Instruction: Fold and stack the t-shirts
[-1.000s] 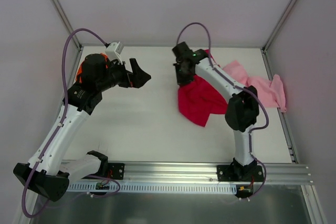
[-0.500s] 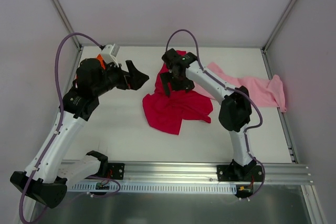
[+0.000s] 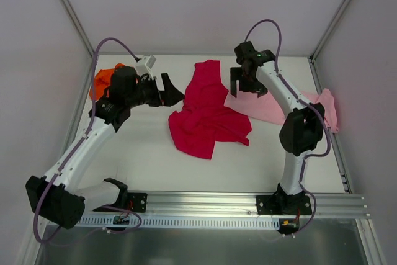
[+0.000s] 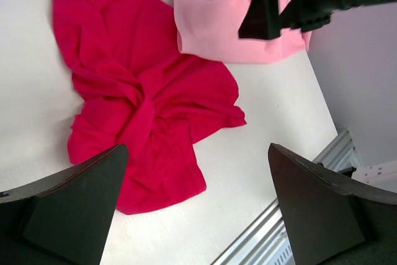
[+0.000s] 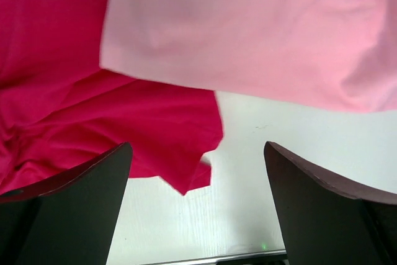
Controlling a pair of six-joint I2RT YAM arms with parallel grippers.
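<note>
The crimson t-shirt [image 3: 208, 119] lies crumpled and unfolded at the centre of the table [image 3: 142, 159], with one end stretched toward the far edge. The pink t-shirt [image 3: 268, 107] lies to its right, its left edge overlapping the crimson cloth. The orange t-shirt [image 3: 101, 79] is bunched at the far left corner, partly hidden by the left arm [image 3: 93, 144]. The right gripper [image 3: 248, 86] hovers above the pink t-shirt's left edge, fingers wide apart and empty. The left gripper [image 3: 172, 91], also spread and empty, points at the crimson t-shirt from its left.

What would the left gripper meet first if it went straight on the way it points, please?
Most likely the red shirt, crumpled just ahead of the open left gripper; how high the gripper hangs above the cloth is unclear.
</note>
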